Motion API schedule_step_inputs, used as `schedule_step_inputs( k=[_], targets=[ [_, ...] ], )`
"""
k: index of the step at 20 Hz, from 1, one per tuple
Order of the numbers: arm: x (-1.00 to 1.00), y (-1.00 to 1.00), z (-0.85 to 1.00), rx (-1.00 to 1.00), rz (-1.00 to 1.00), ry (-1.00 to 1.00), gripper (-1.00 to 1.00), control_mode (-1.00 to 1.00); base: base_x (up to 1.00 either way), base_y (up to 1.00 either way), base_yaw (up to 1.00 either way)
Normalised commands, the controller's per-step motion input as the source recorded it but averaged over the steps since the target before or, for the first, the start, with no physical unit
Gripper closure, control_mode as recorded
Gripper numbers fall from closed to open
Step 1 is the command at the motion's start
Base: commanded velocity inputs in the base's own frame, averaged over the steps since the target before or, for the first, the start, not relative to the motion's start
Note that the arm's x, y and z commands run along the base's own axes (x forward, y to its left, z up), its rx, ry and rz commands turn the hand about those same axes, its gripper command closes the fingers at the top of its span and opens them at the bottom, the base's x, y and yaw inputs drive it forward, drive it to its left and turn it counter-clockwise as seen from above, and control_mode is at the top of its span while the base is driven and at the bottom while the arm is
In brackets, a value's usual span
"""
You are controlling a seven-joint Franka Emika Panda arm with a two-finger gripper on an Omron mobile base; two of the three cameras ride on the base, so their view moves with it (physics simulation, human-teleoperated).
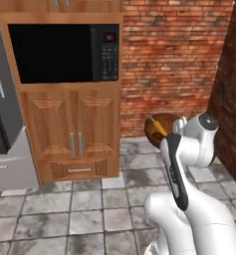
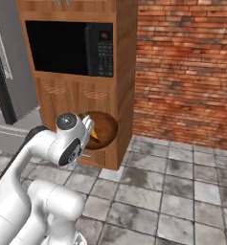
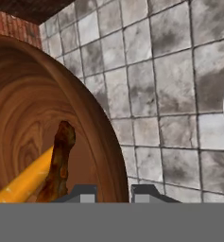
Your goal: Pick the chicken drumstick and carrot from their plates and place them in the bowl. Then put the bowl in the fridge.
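One brown wooden bowl (image 3: 33,113) is carried in the air above the grey tiled floor (image 3: 179,85), its rim pinched between the two dark fingertips of the gripper (image 3: 112,191), which is clenched on that rim. In the hand view, two pieces of food lie inside the bowl: one orange carrot (image 3: 23,182) and one dark, browned chicken drumstick (image 3: 59,163), the drumstick lying across the carrot and touching it. From the left base view the bowl (image 1: 159,130) shows tilted just beyond the white arm's wrist, with the carrot (image 1: 158,126) as an orange streak with a green end inside it. In the right base view the bowl (image 2: 101,129) shows past the arm, in front of the lower part of a wooden cabinet (image 2: 110,91). That cabinet holds one black microwave (image 1: 64,52) with two panelled doors and one drawer under it. One dark-grey fridge (image 1: 2,99) with a silver bar handle stands at the left edge, beside the cabinet and well apart from the bowl. A red brick wall (image 1: 169,60) closes the back.
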Motion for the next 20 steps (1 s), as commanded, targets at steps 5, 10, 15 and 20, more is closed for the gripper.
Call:
schedule_step_inputs(
  k=[5, 10, 15, 20],
  targets=[
    [0.0, 0.0, 0.0, 0.0, 0.0, 0.0, 1.0, 1.0, 0.56, 0.0, 0.67],
    [0.0, 0.0, 0.0, 0.0, 0.0, 0.0, 1.0, 1.0, 0.51, 0.0, 0.7],
    [0.0, 0.0, 0.0, 0.0, 0.0, 0.0, 1.0, 1.0, 0.55, 0.0, 0.66],
    [0.0, 0.0, 0.0, 0.0, 0.0, 0.0, 1.0, 1.0, 0.56, 0.0, 0.64]
  ],
)
